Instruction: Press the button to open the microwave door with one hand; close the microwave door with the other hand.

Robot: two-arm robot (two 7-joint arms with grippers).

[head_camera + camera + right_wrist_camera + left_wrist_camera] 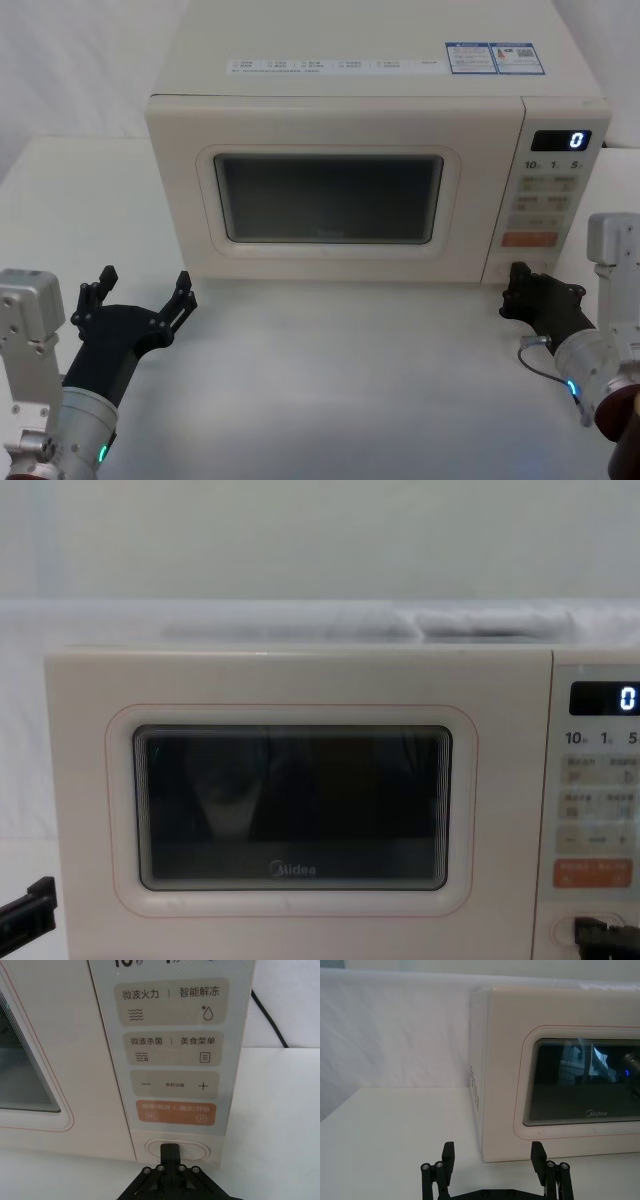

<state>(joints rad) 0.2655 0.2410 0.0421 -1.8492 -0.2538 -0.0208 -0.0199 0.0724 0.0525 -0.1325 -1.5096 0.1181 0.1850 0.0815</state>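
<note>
Waiting with fingers spread, your left gripper (138,297) sits just ahead of the shut microwave door (327,198), ready to close it once it has opened; your right gripper (170,1151), fingers together, touches the button (177,1150) directly ahead to press.

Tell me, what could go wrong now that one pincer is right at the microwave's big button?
The right pincer sits on the button, just below the orange key; sliding up might hit that key instead. The microwave door is shut, and the open left pincer waits in front of its left side, so the door might strike it on swinging out.
</note>
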